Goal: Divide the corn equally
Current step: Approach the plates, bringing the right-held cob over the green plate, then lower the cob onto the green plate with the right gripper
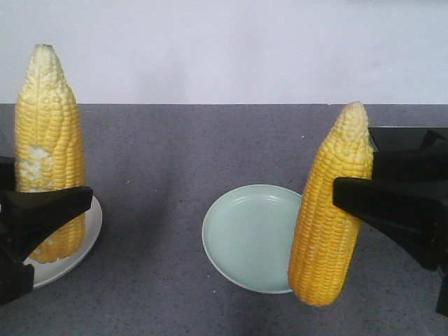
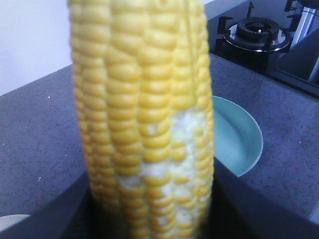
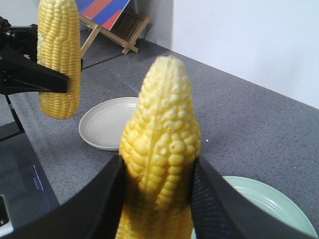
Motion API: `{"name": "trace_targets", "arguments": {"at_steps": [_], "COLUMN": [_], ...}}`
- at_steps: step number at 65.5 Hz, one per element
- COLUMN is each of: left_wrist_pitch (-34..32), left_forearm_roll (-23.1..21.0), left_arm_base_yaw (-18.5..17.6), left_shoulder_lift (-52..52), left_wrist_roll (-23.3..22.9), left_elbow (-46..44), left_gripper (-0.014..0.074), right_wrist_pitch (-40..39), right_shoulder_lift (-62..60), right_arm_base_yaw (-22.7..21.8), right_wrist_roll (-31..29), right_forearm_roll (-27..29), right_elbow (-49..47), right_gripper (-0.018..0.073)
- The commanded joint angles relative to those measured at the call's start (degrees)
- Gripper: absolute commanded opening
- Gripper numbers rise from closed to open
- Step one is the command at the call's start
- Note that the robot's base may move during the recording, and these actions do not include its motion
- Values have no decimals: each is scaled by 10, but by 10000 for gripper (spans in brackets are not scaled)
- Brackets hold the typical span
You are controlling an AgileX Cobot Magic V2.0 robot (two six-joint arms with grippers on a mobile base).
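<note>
Corn: two cobs (image 1: 49, 147) (image 1: 332, 210), two plates (image 1: 245, 238) (image 1: 77, 252).

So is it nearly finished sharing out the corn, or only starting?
Nothing is delivered yet: the green plate and the white plate look empty. In hand: the left gripper holds one cob upright, the right gripper another cob. Left: setting one on each plate.

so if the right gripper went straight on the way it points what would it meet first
Judging by the right wrist view, the right gripper, shut on its corn, points across the counter toward the white plate. The way looks free up to that plate, though depth is unclear.
</note>
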Motion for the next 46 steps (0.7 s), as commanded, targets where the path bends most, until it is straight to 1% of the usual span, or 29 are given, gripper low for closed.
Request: {"name": "trace_targets", "arguments": {"at_steps": [1,14,18,22,23,27,36,41,46], "left_wrist_pitch": [-34,-34,-34,-34,-34,-34,-34,-34,-34], "left_forearm_roll": [-16,-16,-16,-16,-16,-16,-16,-16,-16], "left_arm_base_yaw": [0,0,0,0,0,0,0,0,0], "left_shoulder_lift": [-5,-5,-5,-5,-5,-5,-5,-5,-5], "left_wrist_roll": [-1,-1,-1,-1,-1,-1,-1,-1,-1], "left_elbow": [-16,-16,-16,-16,-16,-16,-16,-16,-16], "left_gripper": [237,237,237,237,237,237,237,237,237], "right_wrist_pitch": [-19,-7,-13,-17,-17,-14,11,33,54], "right_shoulder_lift": [-3,-3,2,16,19,43,100,133,167], "right_arm_base_yaw": [-2,-2,-2,-2,-2,-2,-2,-2,-2], "right_wrist_roll": [-3,6,46,107,114,173,277,327,359], "right_forearm_roll": [33,37,30,5,1,-46,-140,-179,-199], "right_elbow": [-15,-15,-15,-23,-24,-43,-94,-131,-160], "right_gripper": [211,214,215,218,218,220,223,224,225]}}
